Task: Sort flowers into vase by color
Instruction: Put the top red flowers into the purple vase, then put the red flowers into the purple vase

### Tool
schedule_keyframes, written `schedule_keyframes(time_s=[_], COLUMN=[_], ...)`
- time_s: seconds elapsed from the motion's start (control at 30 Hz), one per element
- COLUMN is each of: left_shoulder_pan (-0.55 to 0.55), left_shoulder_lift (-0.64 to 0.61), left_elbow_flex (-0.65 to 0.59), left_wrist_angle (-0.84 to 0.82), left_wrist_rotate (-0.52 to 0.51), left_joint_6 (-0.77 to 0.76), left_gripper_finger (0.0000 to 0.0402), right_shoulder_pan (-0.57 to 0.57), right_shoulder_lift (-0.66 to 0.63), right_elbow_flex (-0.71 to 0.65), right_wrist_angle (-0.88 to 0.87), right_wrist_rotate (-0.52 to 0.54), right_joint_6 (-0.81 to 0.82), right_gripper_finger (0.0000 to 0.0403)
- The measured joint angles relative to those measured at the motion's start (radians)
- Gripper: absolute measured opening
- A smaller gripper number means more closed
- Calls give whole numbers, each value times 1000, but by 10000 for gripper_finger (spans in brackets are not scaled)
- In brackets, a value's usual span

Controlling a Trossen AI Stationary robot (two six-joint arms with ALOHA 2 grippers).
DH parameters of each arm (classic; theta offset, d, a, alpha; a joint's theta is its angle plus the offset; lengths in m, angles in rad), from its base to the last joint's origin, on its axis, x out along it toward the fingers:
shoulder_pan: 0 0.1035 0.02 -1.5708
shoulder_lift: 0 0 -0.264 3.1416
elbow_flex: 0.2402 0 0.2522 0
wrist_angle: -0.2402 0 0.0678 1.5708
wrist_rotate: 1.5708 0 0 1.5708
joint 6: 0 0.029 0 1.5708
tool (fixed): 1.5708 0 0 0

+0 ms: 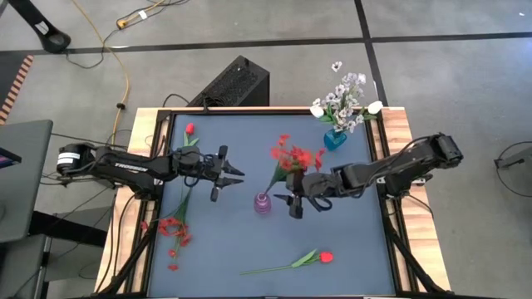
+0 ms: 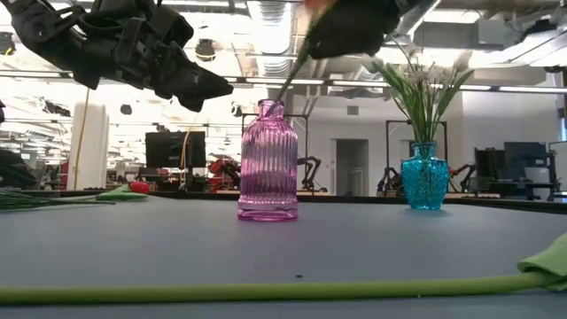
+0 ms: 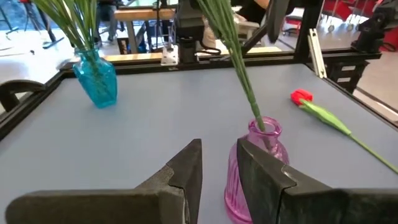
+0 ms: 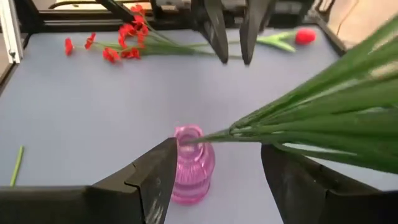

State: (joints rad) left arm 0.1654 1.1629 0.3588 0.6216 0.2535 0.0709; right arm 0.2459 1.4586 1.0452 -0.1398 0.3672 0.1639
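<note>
centrally, my right gripper [image 1: 293, 199] hung open just beside the pink vase [image 1: 263, 203], whose neck held a red spray [image 1: 293, 156]. my left gripper [image 1: 229, 173] hovered open nearby. white flowers [image 1: 345, 98] sat in the blue vase [image 1: 335, 139]; one red tulip [image 1: 324, 257] lay near the table's [image 1: 349, 249] front, another red spray [image 1: 173, 232] at its left.

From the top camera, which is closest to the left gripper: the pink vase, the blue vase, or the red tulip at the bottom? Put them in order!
From the left gripper:
1. Pink vase, mid-table, just to its right.
2. Red tulip, near the bottom edge.
3. Blue vase, top right corner.
Tulip and blue vase are nearly equal.
</note>
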Motion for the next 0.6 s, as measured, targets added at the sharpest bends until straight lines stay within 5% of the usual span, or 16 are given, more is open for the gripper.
schedule_keyframes(time_s=[0.27, 0.6], left_shoulder_pan=[-1, -1], left_shoulder_lift=[0, -3], left_elbow_flex=[0, 0], left_wrist_angle=[-15, -61], left_wrist_rotate=[0, -5], left_joint_6=[1, 12], left_gripper_finger=[88, 88], right_shoulder_pan=[0, 8], right_shoulder_lift=[0, 2], right_elbow_flex=[33, 33], right_wrist_angle=[-9, -176], right_wrist_rotate=[-57, -161], right_joint_6=[-65, 81], right_gripper_finger=[260, 260])
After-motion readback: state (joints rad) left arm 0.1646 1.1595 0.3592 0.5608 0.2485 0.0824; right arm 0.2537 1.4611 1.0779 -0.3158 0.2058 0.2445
